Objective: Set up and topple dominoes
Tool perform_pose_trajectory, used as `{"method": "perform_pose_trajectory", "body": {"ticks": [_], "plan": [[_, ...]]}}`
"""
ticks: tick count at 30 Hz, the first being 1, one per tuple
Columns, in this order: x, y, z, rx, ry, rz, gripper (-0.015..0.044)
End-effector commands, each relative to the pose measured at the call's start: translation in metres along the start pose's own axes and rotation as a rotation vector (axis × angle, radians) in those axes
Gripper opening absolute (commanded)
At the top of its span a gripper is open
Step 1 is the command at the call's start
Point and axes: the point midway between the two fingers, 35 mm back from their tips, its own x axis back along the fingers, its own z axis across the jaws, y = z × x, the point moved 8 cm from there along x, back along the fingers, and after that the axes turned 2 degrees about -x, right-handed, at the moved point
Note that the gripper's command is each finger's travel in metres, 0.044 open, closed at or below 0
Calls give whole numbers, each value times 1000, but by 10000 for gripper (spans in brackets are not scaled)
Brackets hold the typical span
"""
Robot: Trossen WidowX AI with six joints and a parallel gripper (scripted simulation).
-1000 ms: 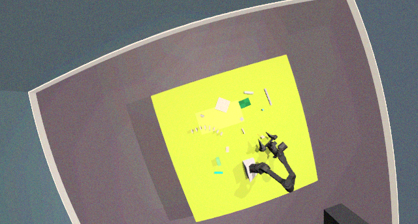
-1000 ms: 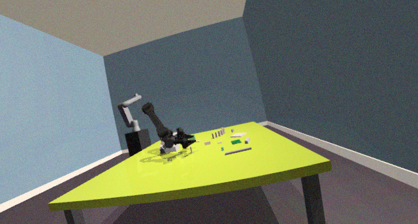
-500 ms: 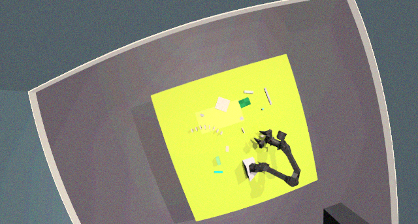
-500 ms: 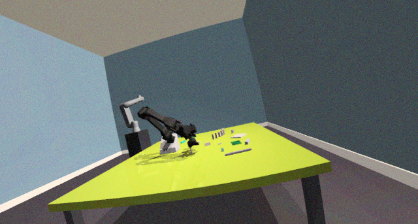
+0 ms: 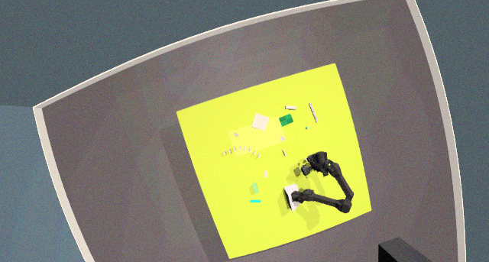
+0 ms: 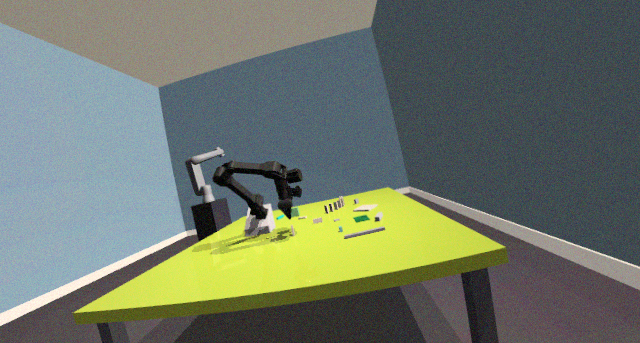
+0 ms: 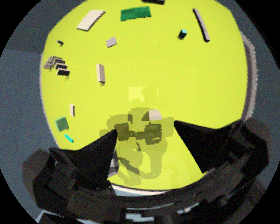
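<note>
Matte black jointed arm's gripper (image 5: 306, 169) hangs spread wide and empty above the glossy lime-yellow table (image 5: 336, 101), well apart from the row of small pale upright dominoes (image 5: 241, 151), with a loose flat pale domino tile (image 5: 266, 173) lying between row and white base block (image 5: 290, 195).

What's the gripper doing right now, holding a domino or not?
Gripper: open wide, holding nothing, pointed down above the yellow table.
</note>
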Motion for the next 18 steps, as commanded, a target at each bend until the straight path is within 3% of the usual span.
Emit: {"method": "perform_pose_trajectory", "body": {"ticks": [1,10,18], "plan": [[14,3,0,12,-146,37,440],[10,3,0,12,-144,36,440],[-41,3,-8,12,-144,32,440]]}}
